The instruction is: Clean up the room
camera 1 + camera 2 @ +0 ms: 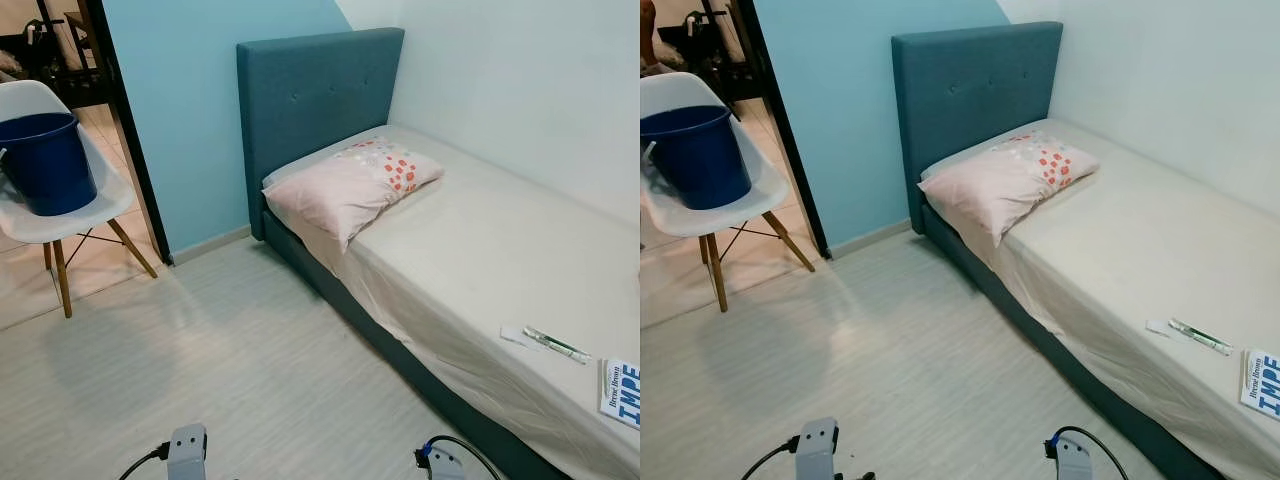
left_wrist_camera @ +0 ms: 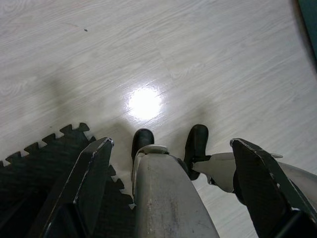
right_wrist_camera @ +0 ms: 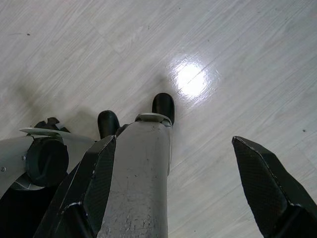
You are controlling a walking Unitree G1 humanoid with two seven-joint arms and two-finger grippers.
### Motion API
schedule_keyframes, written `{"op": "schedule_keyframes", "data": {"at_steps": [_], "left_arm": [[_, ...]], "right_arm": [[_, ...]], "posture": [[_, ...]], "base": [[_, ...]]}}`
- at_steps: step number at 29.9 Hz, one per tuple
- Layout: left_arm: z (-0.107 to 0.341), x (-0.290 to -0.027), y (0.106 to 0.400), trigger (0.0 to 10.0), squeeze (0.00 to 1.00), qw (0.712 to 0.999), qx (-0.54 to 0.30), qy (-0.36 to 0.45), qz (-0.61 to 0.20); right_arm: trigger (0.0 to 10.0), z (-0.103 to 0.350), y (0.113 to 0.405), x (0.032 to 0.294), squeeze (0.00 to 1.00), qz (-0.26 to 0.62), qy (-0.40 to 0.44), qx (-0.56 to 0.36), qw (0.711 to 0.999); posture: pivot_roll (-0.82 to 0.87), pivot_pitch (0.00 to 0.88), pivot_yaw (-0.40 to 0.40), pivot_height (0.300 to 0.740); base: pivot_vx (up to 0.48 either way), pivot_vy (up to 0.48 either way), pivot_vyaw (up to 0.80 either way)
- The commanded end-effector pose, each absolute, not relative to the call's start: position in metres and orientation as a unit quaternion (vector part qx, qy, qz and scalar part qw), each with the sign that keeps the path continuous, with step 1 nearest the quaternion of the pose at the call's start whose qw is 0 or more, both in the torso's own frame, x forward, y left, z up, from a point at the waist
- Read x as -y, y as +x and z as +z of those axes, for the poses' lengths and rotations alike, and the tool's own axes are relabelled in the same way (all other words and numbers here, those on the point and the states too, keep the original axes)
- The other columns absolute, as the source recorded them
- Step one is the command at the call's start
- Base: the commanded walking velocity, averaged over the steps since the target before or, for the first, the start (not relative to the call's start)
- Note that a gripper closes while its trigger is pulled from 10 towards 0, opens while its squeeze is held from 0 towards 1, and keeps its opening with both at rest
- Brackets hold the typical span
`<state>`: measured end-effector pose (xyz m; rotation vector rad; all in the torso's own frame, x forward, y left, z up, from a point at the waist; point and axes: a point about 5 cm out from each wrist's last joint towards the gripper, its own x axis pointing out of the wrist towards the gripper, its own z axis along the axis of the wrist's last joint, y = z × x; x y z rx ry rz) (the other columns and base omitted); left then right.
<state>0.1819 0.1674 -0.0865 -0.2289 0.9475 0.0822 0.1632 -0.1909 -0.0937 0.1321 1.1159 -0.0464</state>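
Two grippers hang idle over pale plank floor, the left gripper point(image 2: 171, 148) and right gripper point(image 3: 173, 148) both with fingers spread wide and holding nothing. A broad strip of bare floor point(image 1: 230, 370) runs along the bed point(image 1: 480, 250), whose near edge carries a wrapped green stick point(image 1: 556, 345) and a blue-lettered booklet point(image 1: 622, 392) toward its foot. Beyond the bed's headboard end, a white chair point(image 1: 70, 215) holding a blue bucket point(image 1: 45, 160) stands in the doorway.

Bright, even room light and sharp head views. A soft shadow spreads from the chair point(image 1: 60, 215) across the pale floor point(image 1: 230, 380). Both wrist views catch a white ceiling-light glare on the floor, their dark fingers point(image 2: 81, 188) slightly blurred up close.
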Motion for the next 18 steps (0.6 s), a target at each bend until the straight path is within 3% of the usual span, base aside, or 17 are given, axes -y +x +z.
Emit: {"op": "schedule_keyframes", "data": {"at_steps": [1, 14, 18], "left_arm": [[-0.1071, -0.1871, 0.1287, 10.0, 0.00, 0.756, -0.585, 0.238, -0.173], [-0.1074, -0.1867, 0.1280, 10.0, 0.00, 0.761, -0.586, 0.229, -0.162], [-0.1087, -0.1858, 0.1245, 10.0, 0.00, 0.776, -0.590, 0.183, -0.126]], "right_arm": [[10.0, -0.1063, 0.1363, 0.1711, 0.00, 0.141, -0.183, -0.569, 0.789], [10.0, -0.1066, 0.1351, 0.1723, 0.00, 0.134, -0.176, -0.571, 0.790], [10.0, -0.1076, 0.1318, 0.1742, 0.00, 0.088, -0.133, -0.574, 0.803]], "posture": [[0.00, 0.000, -0.090, 0.740], [0.00, 0.000, -0.078, 0.740], [-0.01, 0.000, -0.061, 0.740]], "base": [[0.000, 0.000, 0.00], [0.000, 0.000, 0.00], [0.000, 0.000, 0.00]]}}
